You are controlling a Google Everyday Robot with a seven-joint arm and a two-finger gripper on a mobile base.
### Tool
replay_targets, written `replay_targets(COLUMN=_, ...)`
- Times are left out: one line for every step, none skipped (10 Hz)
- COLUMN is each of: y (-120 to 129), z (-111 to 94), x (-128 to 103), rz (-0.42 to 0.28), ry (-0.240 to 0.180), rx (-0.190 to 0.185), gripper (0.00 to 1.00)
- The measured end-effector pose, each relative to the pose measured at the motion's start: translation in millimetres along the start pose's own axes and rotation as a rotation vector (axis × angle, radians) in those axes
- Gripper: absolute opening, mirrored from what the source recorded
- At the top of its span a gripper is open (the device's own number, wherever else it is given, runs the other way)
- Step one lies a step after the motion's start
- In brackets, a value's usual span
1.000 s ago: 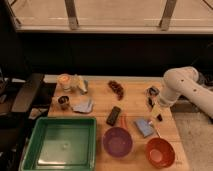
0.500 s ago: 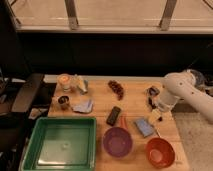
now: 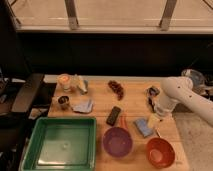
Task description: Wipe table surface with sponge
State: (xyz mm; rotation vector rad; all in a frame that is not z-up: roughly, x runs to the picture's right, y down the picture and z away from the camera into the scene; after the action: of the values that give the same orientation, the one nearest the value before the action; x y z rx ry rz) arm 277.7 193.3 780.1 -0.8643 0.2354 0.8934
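Blue and lying flat, the sponge sits toward the front right corner of the wooden table, just behind and between a purple bowl and an orange-red bowl, both of which stand along the front edge. The gripper points down at the sponge's far right corner, at the end of a white arm that reaches in over the right edge; whether it touches the sponge, and whether it is open or clamped, I cannot tell. Just left of the sponge lies a small black rectangular object, set at a slant. A green tray fills the front left corner. Behind it, near the left edge, are a small dark cup and a crumpled blue-grey packet just beside it. Toward the back left corner stands an orange cup with a pale bottle next to it. A reddish-brown clump lies near the middle of the back edge, and a dark packet rests near the right edge, behind the gripper.
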Motion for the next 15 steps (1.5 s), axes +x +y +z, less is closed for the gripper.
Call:
replay_targets(y=2.8, z=6.4, x=2.1, rz=-0.002, ry=0.011, rx=-0.013, gripper=0.65)
replay_targets(y=5.2, z=13.0, x=3.3, rz=-0.006, ry=0.021, rx=-0.027, gripper=0.65)
replay_targets(y=6.6, z=18.6, x=3.8, rz=-0.011, ry=0.030, rx=-0.039, gripper=0.65)
replay_targets(y=7.8, z=25.7, x=4.5, rz=-0.013, ry=0.041, rx=-0.052, gripper=0.65)
replay_targets(y=8.9, z=30.0, x=5.3, rz=-0.014, ry=0.048, rx=-0.061, gripper=0.65)
replay_targets(y=10.8, z=35.0, x=7.5, rz=-0.016, ry=0.057, rx=-0.070, gripper=0.65)
replay_targets(y=13.5, z=38.8, x=8.8, rz=-0.020, ry=0.064, rx=-0.077, gripper=0.65)
replay_targets(y=17.0, z=42.6, x=9.9, rz=-0.027, ry=0.074, rx=-0.080, gripper=0.65)
replay_targets(y=19.1, z=45.5, x=9.9, rz=-0.029, ry=0.082, rx=-0.080, gripper=0.65)
replay_targets(y=21.1, z=48.2, x=9.4, rz=-0.031, ry=0.091, rx=-0.080, gripper=0.65)
replay_targets(y=23.3, z=50.7, x=9.8, rz=-0.035, ry=0.101, rx=-0.082, gripper=0.65)
replay_targets(y=23.4, z=50.0, x=9.5, rz=-0.035, ry=0.102, rx=-0.083, gripper=0.60)
replay_targets(y=22.5, z=48.6, x=10.2, rz=-0.031, ry=0.098, rx=-0.082, gripper=0.51)
replay_targets(y=22.1, z=48.2, x=9.6, rz=-0.032, ry=0.096, rx=-0.081, gripper=0.40)
replay_targets(y=22.5, z=48.5, x=9.7, rz=-0.033, ry=0.097, rx=-0.082, gripper=0.31)
